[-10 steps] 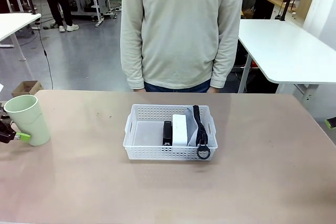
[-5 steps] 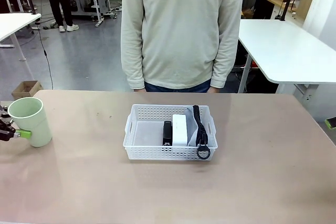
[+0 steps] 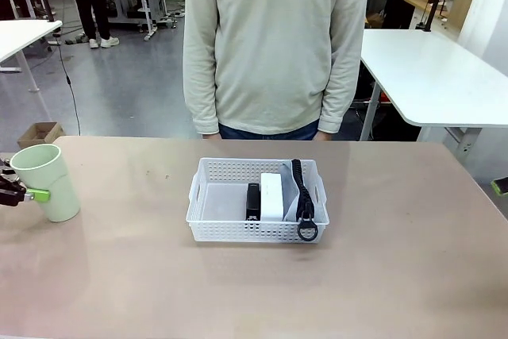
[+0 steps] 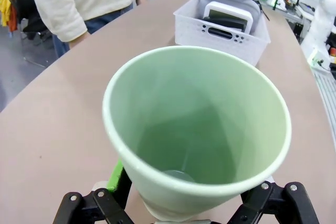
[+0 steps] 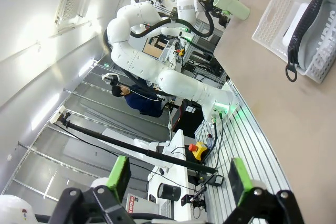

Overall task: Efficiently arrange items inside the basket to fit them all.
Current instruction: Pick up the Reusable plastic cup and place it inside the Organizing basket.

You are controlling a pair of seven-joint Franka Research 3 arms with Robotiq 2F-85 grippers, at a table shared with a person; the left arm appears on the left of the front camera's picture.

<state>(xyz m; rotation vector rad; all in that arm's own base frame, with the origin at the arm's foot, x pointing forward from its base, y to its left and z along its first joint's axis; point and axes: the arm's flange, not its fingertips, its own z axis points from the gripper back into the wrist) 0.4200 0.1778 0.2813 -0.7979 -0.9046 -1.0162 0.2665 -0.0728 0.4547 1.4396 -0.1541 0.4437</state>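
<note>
The pale green cup [image 3: 45, 182] stands at the table's far left edge, seen from above in the left wrist view [image 4: 199, 124]. My left gripper [image 4: 184, 182] is open with its fingers on either side of the cup, one green pad [image 3: 37, 194] against its wall. The white basket [image 3: 238, 163] sits mid-table and holds the black stapler [image 3: 253, 200], the white boxy device [image 3: 272, 194] and the grey pouch [image 3: 302, 188] standing side by side in its right half. My right gripper [image 5: 180, 179] is open, holds nothing and is off the table's right edge.
A person stands at the far edge behind the basket, arms hanging. The basket's left half [image 3: 218, 200] is bare. Open tabletop lies between the cup and the basket. The pouch's black strap ring [image 3: 307, 230] hangs over the basket's near wall.
The left gripper's green pad has risen along the cup's side, and the cup has shifted slightly to the right. The basket, its contents and the person have not moved.
</note>
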